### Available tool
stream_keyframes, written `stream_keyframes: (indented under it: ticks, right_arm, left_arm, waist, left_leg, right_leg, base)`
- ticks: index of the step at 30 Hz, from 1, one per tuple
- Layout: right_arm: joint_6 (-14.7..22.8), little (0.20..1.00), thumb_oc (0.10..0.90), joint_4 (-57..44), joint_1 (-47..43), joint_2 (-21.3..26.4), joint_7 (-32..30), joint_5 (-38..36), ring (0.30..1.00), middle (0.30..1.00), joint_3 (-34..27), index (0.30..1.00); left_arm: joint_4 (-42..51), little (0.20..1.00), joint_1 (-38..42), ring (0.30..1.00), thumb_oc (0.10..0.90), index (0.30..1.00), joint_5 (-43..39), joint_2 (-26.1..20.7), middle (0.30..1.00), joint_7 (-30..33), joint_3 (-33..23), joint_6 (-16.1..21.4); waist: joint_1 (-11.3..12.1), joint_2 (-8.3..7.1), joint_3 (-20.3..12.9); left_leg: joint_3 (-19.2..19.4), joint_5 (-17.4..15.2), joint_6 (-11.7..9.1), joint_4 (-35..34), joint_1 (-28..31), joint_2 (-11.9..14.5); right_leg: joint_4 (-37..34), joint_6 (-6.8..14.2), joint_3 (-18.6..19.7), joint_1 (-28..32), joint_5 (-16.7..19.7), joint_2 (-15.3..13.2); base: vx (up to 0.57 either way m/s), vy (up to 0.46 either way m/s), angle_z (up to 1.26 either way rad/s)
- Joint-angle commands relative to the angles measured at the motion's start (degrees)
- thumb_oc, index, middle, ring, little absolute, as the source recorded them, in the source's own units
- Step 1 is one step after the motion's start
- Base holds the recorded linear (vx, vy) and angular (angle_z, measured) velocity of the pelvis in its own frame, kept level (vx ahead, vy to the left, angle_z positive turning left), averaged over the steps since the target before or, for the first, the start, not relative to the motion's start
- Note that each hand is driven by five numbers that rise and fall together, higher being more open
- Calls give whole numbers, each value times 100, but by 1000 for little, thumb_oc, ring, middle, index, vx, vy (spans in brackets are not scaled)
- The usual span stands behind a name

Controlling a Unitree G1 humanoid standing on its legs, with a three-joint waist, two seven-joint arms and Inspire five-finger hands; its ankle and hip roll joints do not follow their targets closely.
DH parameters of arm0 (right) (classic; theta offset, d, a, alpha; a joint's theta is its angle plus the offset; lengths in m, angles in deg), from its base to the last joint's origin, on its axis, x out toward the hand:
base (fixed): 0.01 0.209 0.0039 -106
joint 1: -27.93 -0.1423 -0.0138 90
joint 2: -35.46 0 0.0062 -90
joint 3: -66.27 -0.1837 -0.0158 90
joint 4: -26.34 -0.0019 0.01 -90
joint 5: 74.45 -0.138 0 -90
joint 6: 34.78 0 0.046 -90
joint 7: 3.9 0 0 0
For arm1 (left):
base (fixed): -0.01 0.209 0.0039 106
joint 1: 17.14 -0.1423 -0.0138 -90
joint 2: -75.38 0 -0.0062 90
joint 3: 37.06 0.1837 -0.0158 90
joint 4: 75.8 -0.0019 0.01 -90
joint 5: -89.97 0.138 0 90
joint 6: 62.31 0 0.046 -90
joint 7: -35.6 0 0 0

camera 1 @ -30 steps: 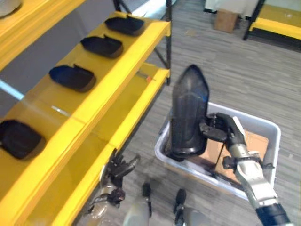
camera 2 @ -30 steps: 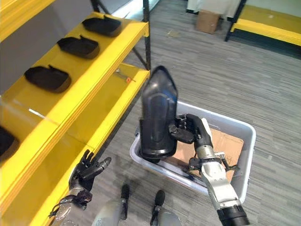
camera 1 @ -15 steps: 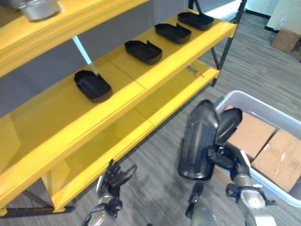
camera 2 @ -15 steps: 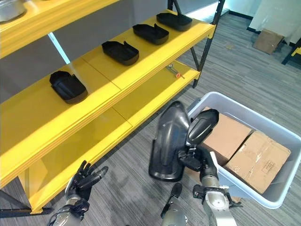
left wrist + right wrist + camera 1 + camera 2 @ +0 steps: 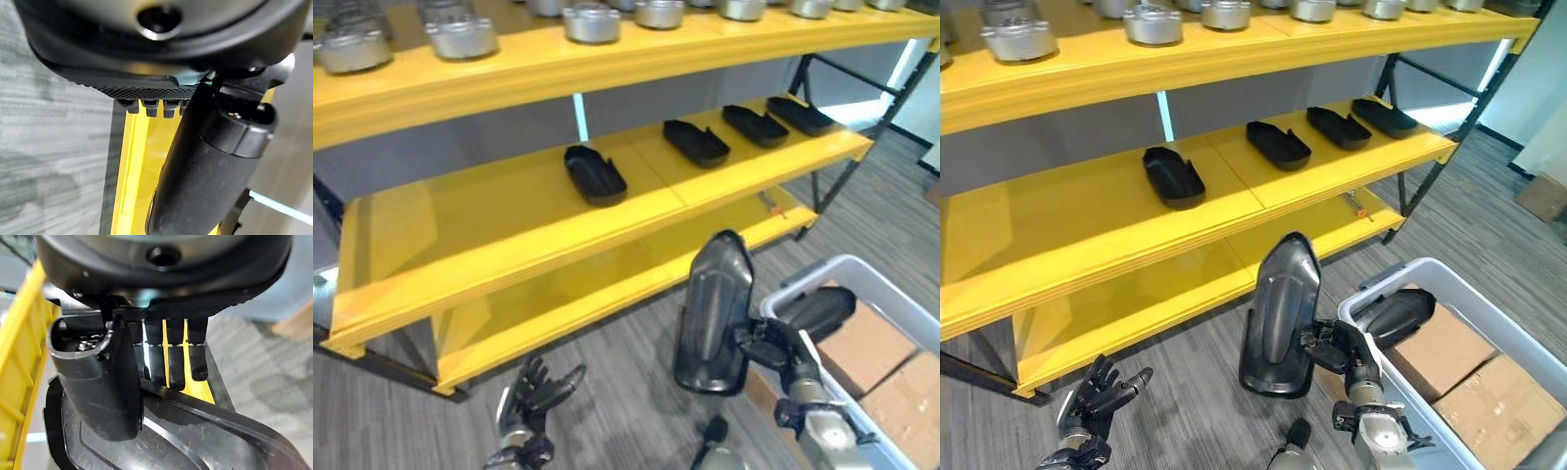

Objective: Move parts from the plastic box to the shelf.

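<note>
Right hand has its fingers and thumb pinched on the rim of a long black moulded part, held upright and clear of the floor, in front of the yellow shelf and just left of the grey plastic box. Held by one edge with the hollow side toward the hand, probably so it can be tipped flat onto the shelf board. Middle shelf level already carries four matching black parts in a row: nearest one, next, then, farthest; all lie flat, spaced apart, so the free stretch of board left of the nearest one looks like the next slot. The box holds another black part leaning at its far-left end, plus two brown cardboard cartons filling most of the rest. Top shelf level has a line of silver metal cups or housings; can't tell exactly what they are. A small orange-handled tool lies on the bottom level. Left hand hangs low near the floor by the shelf's front corner, fingers spread and relaxed, holding nothing; idle. Judged stage: part lifted out of the box, carry toward the shelf under way, placement not yet done.
</note>
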Motion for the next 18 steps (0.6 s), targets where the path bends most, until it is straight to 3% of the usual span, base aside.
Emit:
stream_keyframes:
  ticks: [1,2,3,4,6,7,8,10,12,13,18]
  right_arm:
    - [601,300,400,-705,-600,307,47,-34,300,300,-426,300]
    - [601,300,400,-706,-597,309,49,-34,300,300,-427,300]
    - [628,300,400,-722,-559,293,47,-78,300,300,-460,300]
    - [634,300,400,-739,-523,294,60,-116,300,300,-478,300]
    - [689,300,400,-754,-527,304,59,-228,300,300,-490,300]
    - [749,300,400,-770,-552,314,20,-324,300,300,-533,300]
    - [753,300,400,-766,-556,315,20,-326,300,300,-536,300]
    - [792,300,400,-760,-590,299,-19,-389,300,300,-543,300]
    - [796,300,400,-743,-602,297,-49,-406,300,300,-544,300]
    - [805,300,400,-805,-516,299,-40,-438,300,300,-582,300]
    - [828,300,400,-883,-491,369,-81,-488,300,300,-619,300]
  left_arm:
    - [677,1000,289,1000,900,1000,361,-26,1000,-331,-226,417]
    - [676,1000,288,1000,900,1000,361,-25,1000,-332,-225,418]
    - [652,1000,353,1000,900,1000,382,-59,1000,-348,-188,418]
    - [618,1000,383,1000,900,1000,399,-69,1000,-359,-169,417]
    - [596,1000,481,1000,900,1000,441,-98,1000,-363,-119,433]
    - [587,1000,578,1000,900,1000,451,-145,1000,-338,-86,457]
    - [586,1000,583,1000,900,1000,451,-145,1000,-337,-84,457]
    - [573,1000,657,1000,900,1000,445,-153,1000,-305,-57,460]
    - [531,1000,722,1000,900,1000,443,-181,1000,-269,-36,459]
    - [515,1000,741,1000,900,1000,402,-149,1000,-265,2,478]
    - [564,1000,766,1000,900,1000,300,-67,1000,-208,87,560]
  waist:
    - [-328,360,193]
    - [-326,362,191]
    - [-442,359,219]
    - [-491,338,233]
    - [-534,260,310]
    - [-520,199,403]
    - [-553,211,402]
    - [-583,154,458]
    - [-668,143,498]
    - [-743,91,500]
    - [-731,141,414]
  left_leg:
    - [-765,535,146,-901,-23,-100]
    - [-763,526,143,-902,-19,-97]
    - [-957,549,154,-876,-48,-87]
    - [-1060,550,163,-847,-73,-85]
    - [-1197,511,179,-732,-151,-121]
    - [-1173,482,130,-704,-167,-162]
    - [-1208,478,126,-693,-177,-151]
    - [-1297,433,91,-665,-122,-203]
    - [-1426,384,90,-637,-70,-229]
    - [-1566,290,83,-619,13,-311]
    - [-1523,97,67,-531,55,-226]
  right_leg:
    - [403,287,1039,-73,-215,867]
    - [438,283,1043,-87,-241,870]
    - [572,214,1453,-100,-482,1193]
    - [567,171,1618,-114,-579,1384]
    - [428,65,1473,-303,-504,1695]
    - [171,85,822,-497,-192,1567]
    - [146,83,783,-479,-183,1562]
    - [-179,139,351,-645,55,1521]
    - [-285,156,333,-694,152,1567]
    - [-374,163,569,-663,204,1645]
    - [-373,14,574,-497,155,1651]
  base:
    - [71,93,93]
    - [52,62,93]
    - [40,8,111]
    - [67,-9,102]
    - [115,-66,46]
    - [105,-73,7]
    - [126,-70,14]
    - [164,-27,33]
    - [168,-7,29]
    - [152,-27,73]
    - [170,-88,38]
